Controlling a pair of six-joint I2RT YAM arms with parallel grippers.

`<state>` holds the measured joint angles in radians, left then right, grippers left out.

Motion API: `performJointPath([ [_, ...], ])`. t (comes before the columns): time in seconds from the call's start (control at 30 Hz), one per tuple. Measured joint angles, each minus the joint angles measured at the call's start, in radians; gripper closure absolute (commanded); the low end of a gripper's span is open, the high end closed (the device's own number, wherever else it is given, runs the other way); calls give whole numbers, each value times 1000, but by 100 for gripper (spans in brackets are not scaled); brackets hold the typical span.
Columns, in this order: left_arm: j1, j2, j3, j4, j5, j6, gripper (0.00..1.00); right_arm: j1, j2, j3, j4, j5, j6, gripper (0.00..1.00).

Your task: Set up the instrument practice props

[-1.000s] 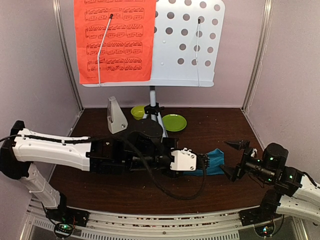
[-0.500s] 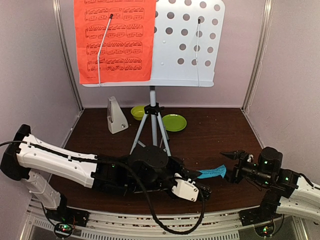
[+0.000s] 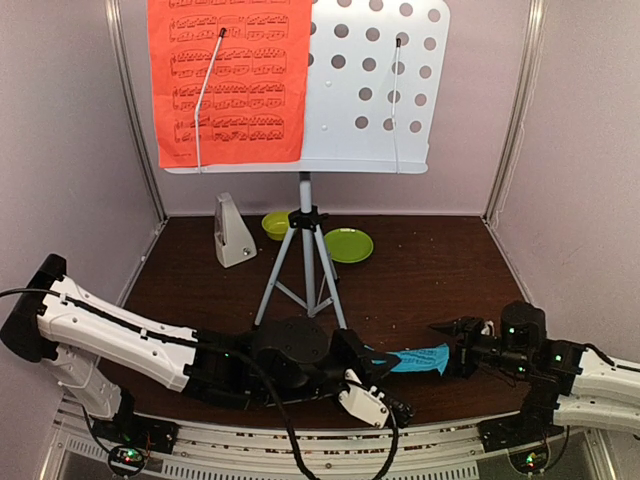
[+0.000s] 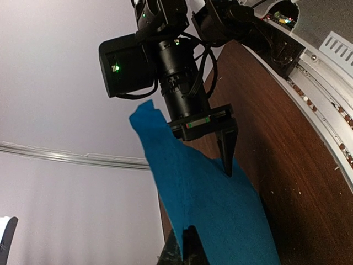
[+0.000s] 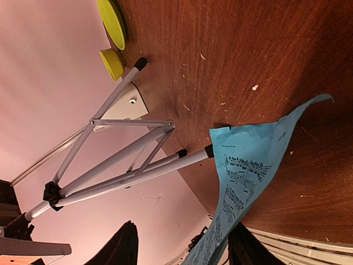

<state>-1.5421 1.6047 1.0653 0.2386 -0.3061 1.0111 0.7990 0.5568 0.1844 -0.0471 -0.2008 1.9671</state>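
The pale grey perforated desk [image 3: 370, 90] stands on the grey tripod [image 3: 305, 260] at the back, with the red music sheet [image 3: 228, 80] on its left half. The whitish metronome [image 3: 232, 232] stands left of the tripod. My left gripper [image 3: 378, 358] lies low across the front, shut on one end of the blue music sheet [image 3: 415, 358]. In the left wrist view the blue sheet [image 4: 220, 204] runs up from my fingers [image 4: 190, 248]. My right gripper [image 3: 445, 348] is open around the sheet's other end. The blue sheet [image 5: 248, 165] hangs between its jaws, close to one finger [image 5: 245, 248].
A lime-green bowl [image 3: 275, 224] and a lime-green plate [image 3: 348, 245] sit behind the tripod's feet. A tripod leg [image 5: 121, 165] ends just beyond the sheet's far corner. Pale walls close in the table on three sides; a metal rail runs along the near edge.
My left arm has swung toward the near edge, carrying the blue sheet lower. The right gripper has moved left onto the sheet's end and its jaws have narrowed.
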Motion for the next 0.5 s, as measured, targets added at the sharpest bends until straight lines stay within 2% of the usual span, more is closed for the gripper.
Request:
performJointPath([
  [0.23, -38, 0, -58, 83, -29, 89, 100, 2, 6, -46, 44, -3, 18, 59],
  [0.4, -56, 0, -88, 122, -39, 134, 100, 2, 18, -59, 64, -1, 22, 78],
  [0.5, -61, 0, -89, 129, -40, 143, 91, 2, 23, -60, 76, 1, 17, 93],
])
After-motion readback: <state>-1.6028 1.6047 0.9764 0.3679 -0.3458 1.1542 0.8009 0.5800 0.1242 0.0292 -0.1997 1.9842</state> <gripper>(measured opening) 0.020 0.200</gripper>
